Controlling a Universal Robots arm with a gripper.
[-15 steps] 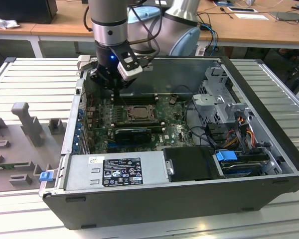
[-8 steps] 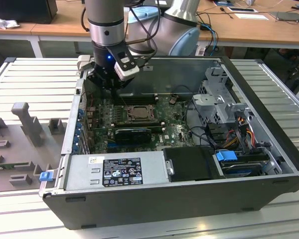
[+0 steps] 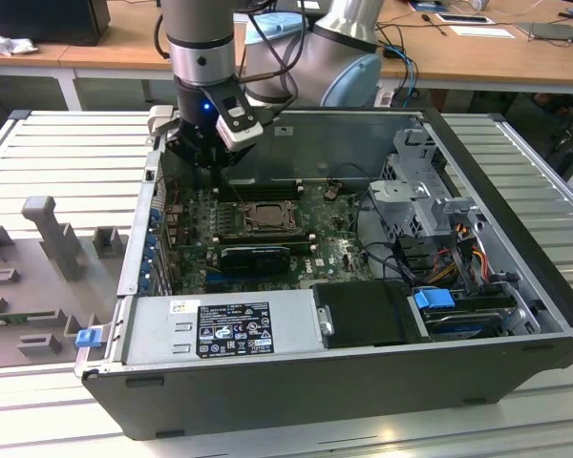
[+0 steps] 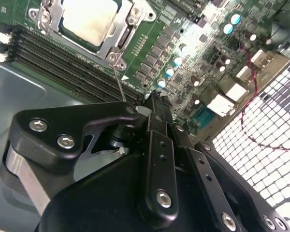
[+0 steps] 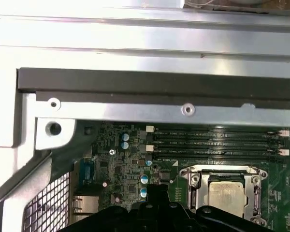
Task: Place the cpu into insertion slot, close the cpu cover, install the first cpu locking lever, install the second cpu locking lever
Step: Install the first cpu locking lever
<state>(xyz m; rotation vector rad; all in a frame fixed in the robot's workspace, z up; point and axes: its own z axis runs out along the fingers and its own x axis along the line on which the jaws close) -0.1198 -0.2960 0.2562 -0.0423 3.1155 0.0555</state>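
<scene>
The cpu (image 4: 89, 19) (image 5: 225, 194), a pale silvery square, lies in its socket on the green motherboard, also seen in the exterior view (image 3: 267, 218). The cpu cover (image 4: 120, 30) (image 5: 222, 170), a silvery frame, lies flat around it. One locking lever (image 4: 120, 79), a thin wire, stands up from a socket corner towards my fingertips. My black gripper (image 4: 154, 102) (image 5: 157, 189) (image 3: 208, 167) hovers beside the socket near the case's far corner on the exterior view's left. Its fingers look shut. I cannot tell whether the lever touches them.
Black memory slots (image 4: 63, 67) (image 5: 217, 142) run beside the socket. The case wall (image 5: 135, 82) and perforated back panel (image 4: 261, 135) stand close by. A power supply (image 3: 220, 324) and drive cage (image 3: 430, 200) fill the case's near and right sides. Grey fixtures (image 3: 48, 239) sit outside.
</scene>
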